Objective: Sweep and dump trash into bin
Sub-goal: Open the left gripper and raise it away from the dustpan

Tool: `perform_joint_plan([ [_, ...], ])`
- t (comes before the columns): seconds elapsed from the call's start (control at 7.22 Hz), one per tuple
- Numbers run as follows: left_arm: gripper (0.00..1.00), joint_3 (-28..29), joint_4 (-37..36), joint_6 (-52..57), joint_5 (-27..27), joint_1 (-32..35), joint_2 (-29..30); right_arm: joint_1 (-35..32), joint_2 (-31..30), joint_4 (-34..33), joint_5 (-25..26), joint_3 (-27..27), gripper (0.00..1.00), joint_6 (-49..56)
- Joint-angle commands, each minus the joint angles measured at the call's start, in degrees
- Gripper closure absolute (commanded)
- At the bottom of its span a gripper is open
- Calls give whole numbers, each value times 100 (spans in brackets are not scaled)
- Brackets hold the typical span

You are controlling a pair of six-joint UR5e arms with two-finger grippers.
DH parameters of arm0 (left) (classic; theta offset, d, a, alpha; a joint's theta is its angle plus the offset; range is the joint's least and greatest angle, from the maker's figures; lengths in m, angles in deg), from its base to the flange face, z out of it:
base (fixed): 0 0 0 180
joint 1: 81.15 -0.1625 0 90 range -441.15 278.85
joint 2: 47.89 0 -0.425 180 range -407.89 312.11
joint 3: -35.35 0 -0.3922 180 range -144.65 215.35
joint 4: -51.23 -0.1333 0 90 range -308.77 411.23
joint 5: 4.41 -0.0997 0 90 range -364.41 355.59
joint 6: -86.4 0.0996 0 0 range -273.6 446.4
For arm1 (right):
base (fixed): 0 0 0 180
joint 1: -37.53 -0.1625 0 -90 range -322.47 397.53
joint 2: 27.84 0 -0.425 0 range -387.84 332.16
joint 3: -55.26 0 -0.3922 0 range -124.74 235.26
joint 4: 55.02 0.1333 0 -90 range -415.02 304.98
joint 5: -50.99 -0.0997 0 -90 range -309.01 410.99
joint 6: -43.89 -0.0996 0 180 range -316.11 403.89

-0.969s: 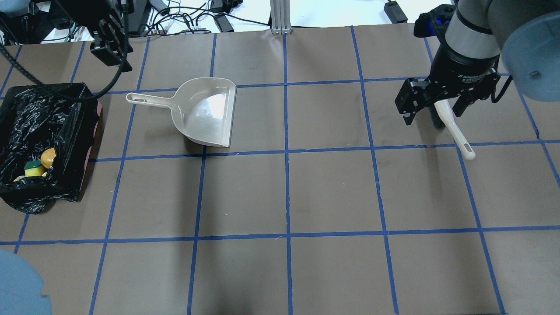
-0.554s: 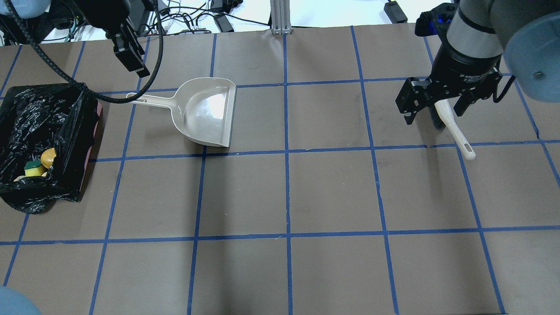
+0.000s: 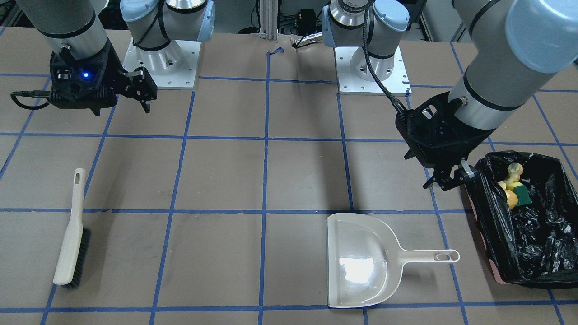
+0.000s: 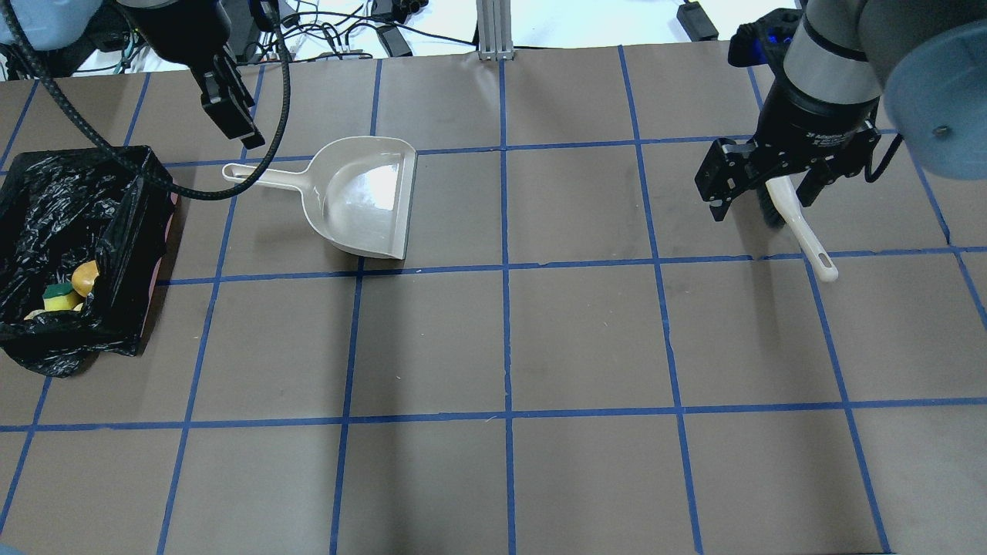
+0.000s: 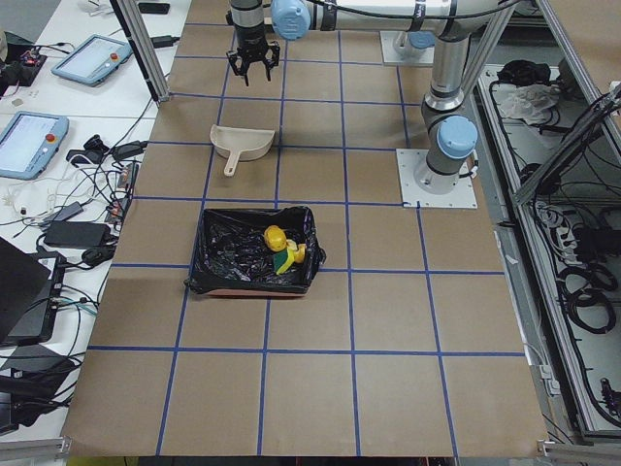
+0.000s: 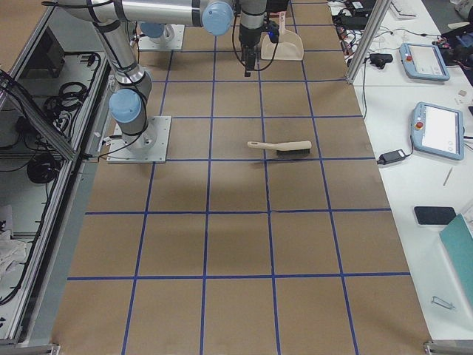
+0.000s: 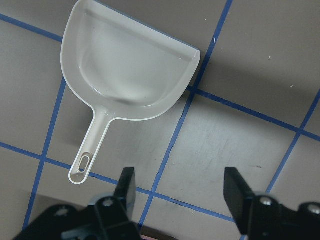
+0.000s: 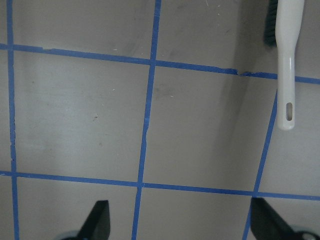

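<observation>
The trash lies inside the bin (image 4: 116,231), which is lined with black plastic at the table's left end: a yellow sponge with green backing (image 4: 58,297), a brownish-yellow lump (image 4: 86,276) and a pale peel-like slice (image 4: 35,314). In the front-facing view the bin (image 3: 485,216) holds the sponge (image 3: 524,194), lump (image 3: 509,197) and slice (image 3: 515,170). My left gripper (image 4: 235,123) is open and empty, hovering beyond the dustpan handle. Its fingers (image 7: 127,185) stand apart in the left wrist view. My right gripper (image 4: 762,193) is open and empty above the brush.
A cream dustpan (image 4: 362,196) lies empty on the table right of the bin, handle pointing toward the bin; it also shows in the left wrist view (image 7: 130,65). A cream hand brush (image 4: 802,231) lies flat at the right, seen too in the right wrist view (image 8: 287,60).
My left gripper has shifted slightly right and nearer, still just beyond the dustpan handle's tip. The right arm, dustpan, brush and trash have stayed put.
</observation>
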Motion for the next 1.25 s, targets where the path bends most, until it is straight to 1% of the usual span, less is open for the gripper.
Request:
perform_joint_plan([
  [0.0, 31, -4, -2, 20, 6, -22, -13, 0, -36, -14, -24, 31, 0, 11],
  [0.42, 30, -21, 7, 108, -2, -22, -22, -18, -54, 12, -50, 31, 0, 11],
  [0.69, 30, -30, -28, -154, 33, -22, -31, -26, -124, -40, -102, -21, 0, 11],
  [1.11, 30, -30, -28, -1582, 94, 21, -30, -27, -405, -58, -102, -30, 0, 11],
])
